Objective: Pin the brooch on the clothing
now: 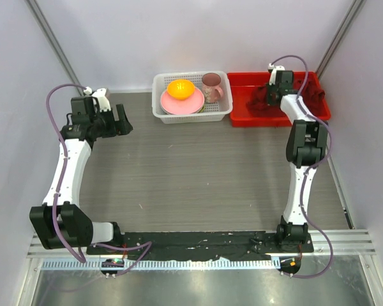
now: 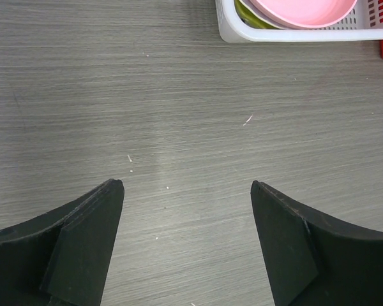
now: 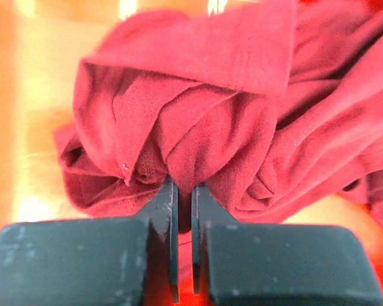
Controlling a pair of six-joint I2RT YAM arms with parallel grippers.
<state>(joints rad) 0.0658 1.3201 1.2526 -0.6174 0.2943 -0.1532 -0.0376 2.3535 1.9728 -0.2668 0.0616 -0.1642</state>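
right wrist view: right jaws clenched on a fold of the bunched dark red clothing [image 3: 198, 127], lower centre of frame. top external view: clothing heaped in red tray [image 1: 241, 89], upper right, beside white basket [image 1: 191, 118]. left wrist view: left jaws released, spread wide above grey counter [image 2: 179, 115].

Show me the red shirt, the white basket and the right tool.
red shirt [image 3: 242, 121]: right wrist view, on a bunched fold.
white basket [image 1: 157, 99]: top external view, on its left rim.
right tool [image 3: 184, 189]: right wrist view, midway between its fingertips.
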